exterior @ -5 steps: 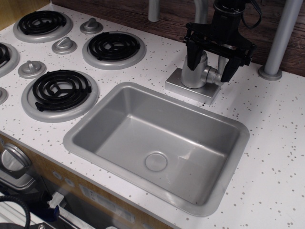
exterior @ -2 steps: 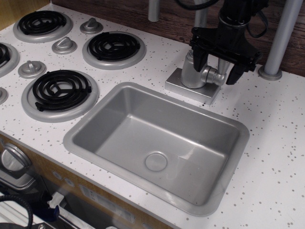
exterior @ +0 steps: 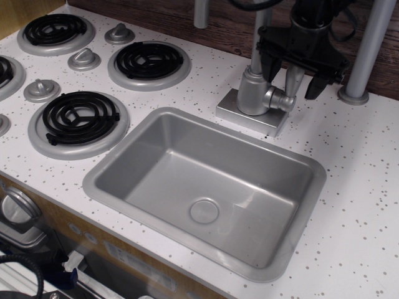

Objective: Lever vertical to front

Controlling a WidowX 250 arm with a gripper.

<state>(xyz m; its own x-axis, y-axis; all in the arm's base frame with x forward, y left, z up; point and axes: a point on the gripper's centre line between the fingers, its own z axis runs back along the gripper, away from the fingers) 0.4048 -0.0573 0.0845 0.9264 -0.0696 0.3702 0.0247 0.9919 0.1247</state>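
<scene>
One sink (exterior: 124,163) is sitting in the white speckled table (exterior: 361,187), with one round drain (exterior: 204,210) in its floor. Four black coil burners are showing on the left, the nearest one (exterior: 79,118) complete and one cut by the picture edge. Between them four silver knobs are showing, for example one (exterior: 84,60) near the top, and one only partly at the left edge. Behind the sink one faucet body (exterior: 252,93) is standing on a square base (exterior: 240,115). Two grey posts are rising at the back, one (exterior: 365,50) on the right.

The lever (exterior: 292,80) is standing upright on the right side of the faucet body, on a short round stub (exterior: 280,99).

One black hand (exterior: 293,73) is hanging above the faucet, pointing downward from the top of the picture. Its two fingers are spread apart, one (exterior: 269,65) left of the lever and one (exterior: 315,84) right of it. The lever is rising between them, and the fingers are not pinching it.
</scene>
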